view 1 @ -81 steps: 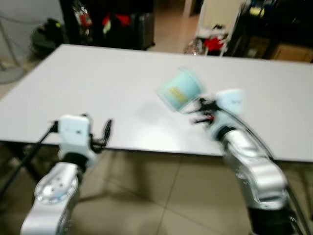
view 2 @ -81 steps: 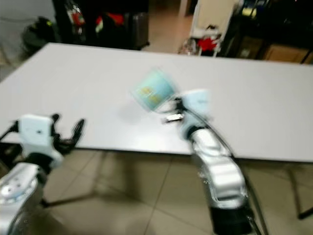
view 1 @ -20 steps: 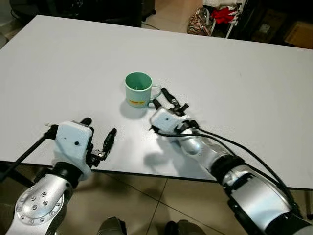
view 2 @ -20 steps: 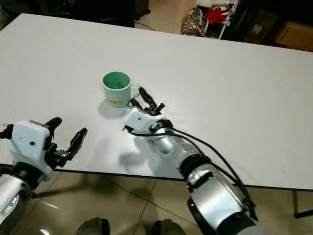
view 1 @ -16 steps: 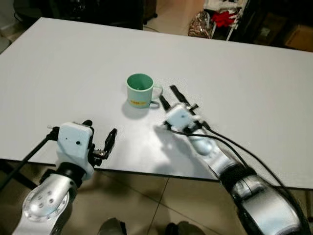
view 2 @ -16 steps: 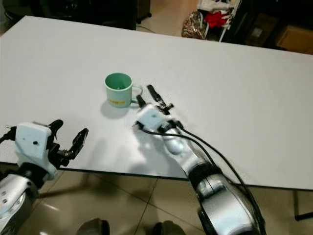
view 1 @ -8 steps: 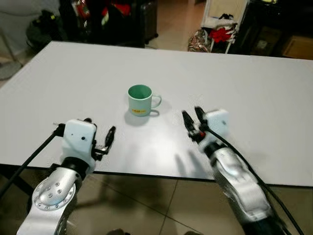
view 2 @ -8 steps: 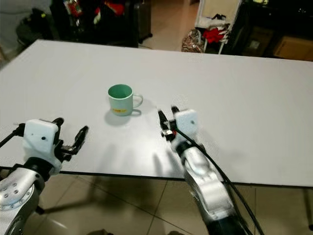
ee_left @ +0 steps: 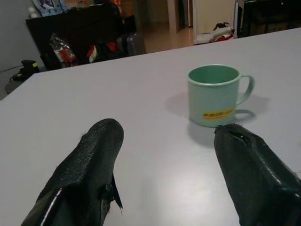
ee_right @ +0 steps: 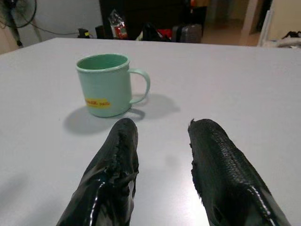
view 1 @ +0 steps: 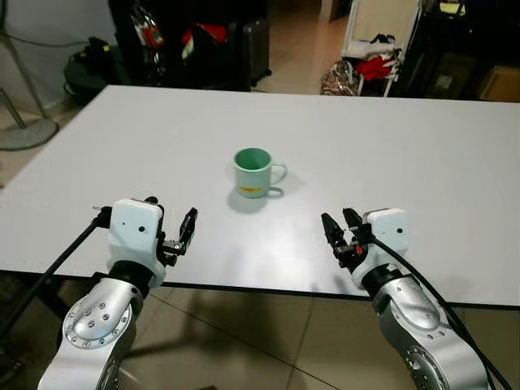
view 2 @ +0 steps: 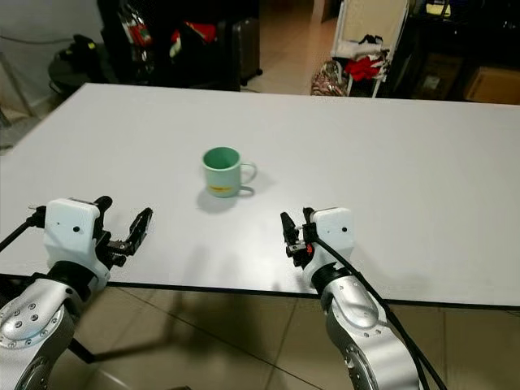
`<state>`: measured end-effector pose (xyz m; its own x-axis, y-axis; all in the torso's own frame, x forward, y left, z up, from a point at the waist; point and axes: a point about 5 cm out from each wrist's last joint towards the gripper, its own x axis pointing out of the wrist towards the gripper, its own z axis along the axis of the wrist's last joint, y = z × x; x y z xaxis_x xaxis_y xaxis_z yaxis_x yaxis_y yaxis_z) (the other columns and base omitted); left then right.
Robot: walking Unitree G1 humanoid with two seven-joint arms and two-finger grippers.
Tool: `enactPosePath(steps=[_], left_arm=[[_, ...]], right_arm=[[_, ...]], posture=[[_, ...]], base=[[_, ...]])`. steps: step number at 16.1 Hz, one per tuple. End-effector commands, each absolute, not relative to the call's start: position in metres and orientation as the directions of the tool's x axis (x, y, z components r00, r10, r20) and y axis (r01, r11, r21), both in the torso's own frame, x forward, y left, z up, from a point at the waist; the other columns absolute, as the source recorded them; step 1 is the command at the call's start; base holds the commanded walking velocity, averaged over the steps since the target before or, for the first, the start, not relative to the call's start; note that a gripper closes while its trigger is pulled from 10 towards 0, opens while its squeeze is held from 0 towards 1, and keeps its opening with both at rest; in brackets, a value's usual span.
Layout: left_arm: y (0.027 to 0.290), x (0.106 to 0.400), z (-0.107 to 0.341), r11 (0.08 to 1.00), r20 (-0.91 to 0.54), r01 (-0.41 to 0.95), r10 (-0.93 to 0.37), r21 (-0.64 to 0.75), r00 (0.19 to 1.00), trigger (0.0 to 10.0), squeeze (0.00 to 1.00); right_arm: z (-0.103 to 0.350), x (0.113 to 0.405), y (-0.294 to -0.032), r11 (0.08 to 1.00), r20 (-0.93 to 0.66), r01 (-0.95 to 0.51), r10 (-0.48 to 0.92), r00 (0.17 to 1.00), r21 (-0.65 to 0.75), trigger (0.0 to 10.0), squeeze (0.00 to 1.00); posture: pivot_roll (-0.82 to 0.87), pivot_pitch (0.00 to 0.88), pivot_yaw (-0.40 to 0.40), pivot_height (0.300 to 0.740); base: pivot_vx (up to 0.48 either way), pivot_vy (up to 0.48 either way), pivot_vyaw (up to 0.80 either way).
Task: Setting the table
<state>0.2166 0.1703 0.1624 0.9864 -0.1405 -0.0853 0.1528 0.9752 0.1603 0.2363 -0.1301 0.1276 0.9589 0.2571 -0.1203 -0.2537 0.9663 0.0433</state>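
Note:
A pale green mug (view 1: 253,171) with a yellow label stands upright near the middle of the white table (view 1: 122,138), its handle toward my right. My right gripper (view 1: 340,223) hovers open over the table's near edge, well back from the mug, with nothing between its fingers. The right wrist view has the mug (ee_right: 103,84) ahead of the black fingers (ee_right: 117,160). My left gripper (view 1: 171,215) is open at the near edge, left of the mug, and holds nothing. Beyond its right finger's tip, the left wrist view shows the mug (ee_left: 214,94).
Beyond the table's far edge stand dark furniture with bags (view 1: 203,41), a suitcase (view 1: 252,49) and a white rack with red cloth (view 1: 378,49). A fan base (view 1: 20,134) sits on the floor at far left. Tiled floor lies below the near edge.
Five seconds ago my right gripper held the mug tilted in the air. The mug now stands on the table, and the right gripper has let go and drawn back to the near edge. The camera has shifted.

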Motion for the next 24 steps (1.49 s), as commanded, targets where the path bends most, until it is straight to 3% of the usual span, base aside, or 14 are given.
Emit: enactPosePath(steps=[1, 4, 14, 24], left_arm=[[0.174, 0.218, 0.166, 0.977, -0.076, 0.142, -0.131, 0.162, 0.988, 10.0, 0.00], [0.176, 0.221, 0.167, 0.975, -0.082, 0.160, -0.148, 0.152, 0.986, 10.0, 0.00], [0.168, 0.213, 0.159, 0.980, -0.096, 0.148, -0.135, 0.135, 0.986, 10.0, 0.00], [0.170, 0.215, 0.161, 0.988, -0.067, 0.095, -0.087, 0.125, 0.994, 10.0, 0.00]], right_arm=[[0.132, 0.235, -0.130, 0.968, -0.114, -0.243, 0.249, 0.962, 0.061, 10.0, 0.00], [0.134, 0.228, -0.128, 0.966, -0.123, -0.245, 0.254, 0.959, 0.081, 10.0, 0.00], [0.129, 0.231, -0.124, 0.947, -0.194, -0.299, 0.318, 0.928, 0.121, 10.0, 0.00], [0.127, 0.237, -0.117, 0.932, -0.207, -0.348, 0.362, 0.909, 0.102, 10.0, 0.00]], posture=[[-0.06, 0.000, 0.077, 0.740], [-0.09, 0.000, 0.103, 0.740], [-0.04, 0.000, 0.019, 0.740], [-0.04, 0.000, -0.002, 0.740]], base=[[0.000, 0.274, 0.00], [0.000, 0.274, 0.00], [0.000, 0.274, 0.00], [0.027, 0.000, 0.00]])
